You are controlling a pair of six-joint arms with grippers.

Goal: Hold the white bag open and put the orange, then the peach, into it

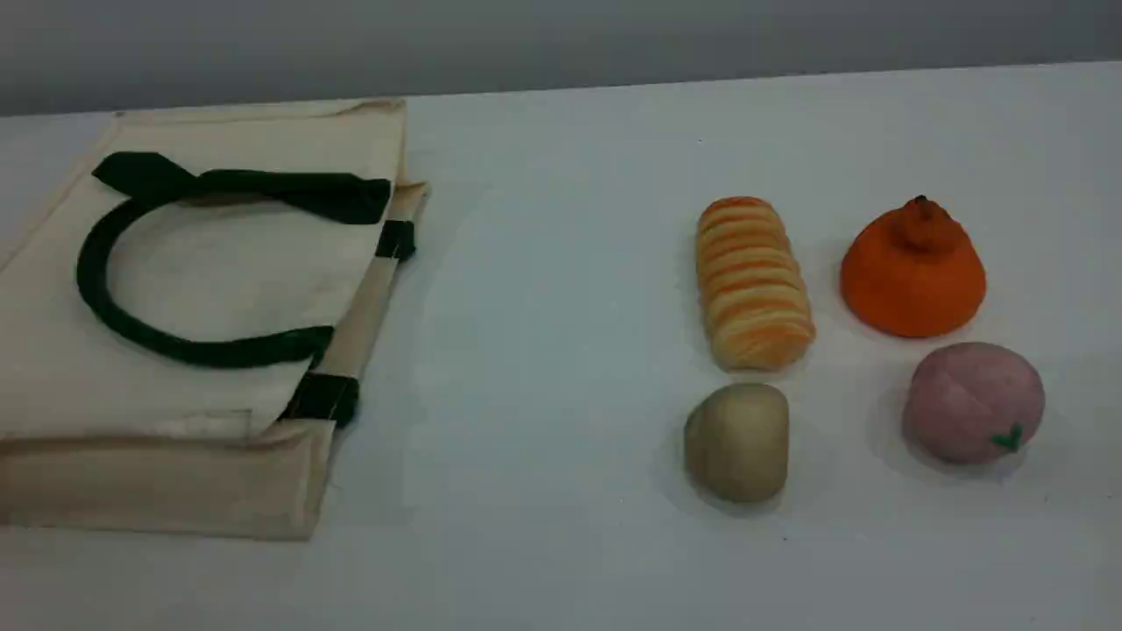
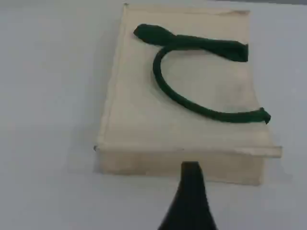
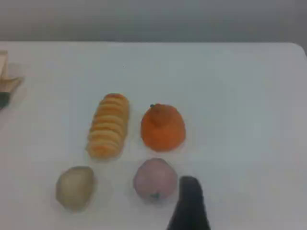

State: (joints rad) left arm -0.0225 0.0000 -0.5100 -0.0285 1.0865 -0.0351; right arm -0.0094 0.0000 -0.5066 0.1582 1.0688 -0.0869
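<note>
- Scene view: the white bag (image 1: 202, 298) lies flat on the left of the counter (image 1: 561, 350), one dark green handle (image 1: 96, 289) curled in a loop on its upper face; well apart on the right, four soft items sit in a two-by-two group, none touching; the orange (image 1: 913, 272) is upper right with its stem bump up, the peach (image 1: 973, 403) just below it; a striped bread roll (image 1: 754, 280) lies left of the orange, a beige lump (image 1: 736, 443) left of the peach
- Left wrist view: the left end effector (image 2: 191, 177) hangs over bare counter just short of the bag's near edge; one dark tip shows; its jaws are closed, holding nothing
- Right wrist view: the right end effector (image 3: 190, 189) shows one dark tip just right of the peach, a sliver of counter between them; the orange sits beyond the peach; the jaws are closed, holding nothing
</note>
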